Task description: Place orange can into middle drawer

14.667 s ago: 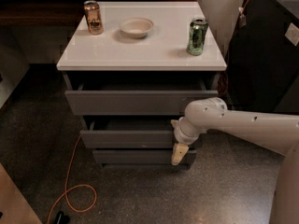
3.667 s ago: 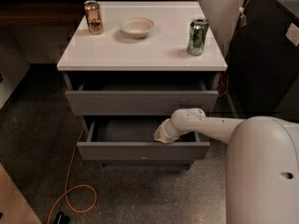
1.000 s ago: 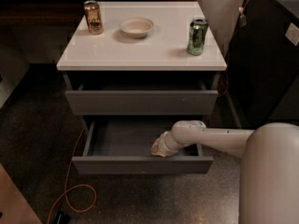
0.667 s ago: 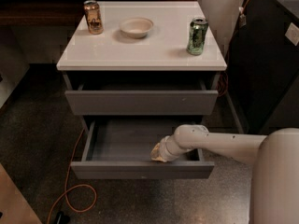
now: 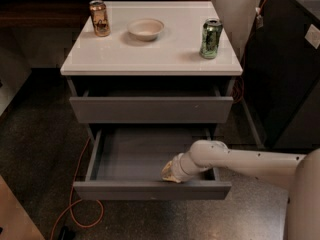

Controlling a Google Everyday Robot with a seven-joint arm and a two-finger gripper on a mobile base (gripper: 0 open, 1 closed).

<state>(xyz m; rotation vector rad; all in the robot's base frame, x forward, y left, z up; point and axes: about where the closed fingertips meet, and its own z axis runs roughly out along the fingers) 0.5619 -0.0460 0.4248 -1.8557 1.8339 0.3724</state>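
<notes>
Shiny orange can [image 5: 99,18]; hand [image 5: 170,173] at drawer [image 5: 150,190]

We have a single view, looking steeply down from high in front of the white-topped grey drawer cabinet [image 5: 150,54], which fills most of the frame. The white robot arm [image 5: 240,161] enters from the near right. Its gripper [image 5: 169,173] sits inside the open plain grey middle drawer [image 5: 150,189], against the front wall.
</notes>
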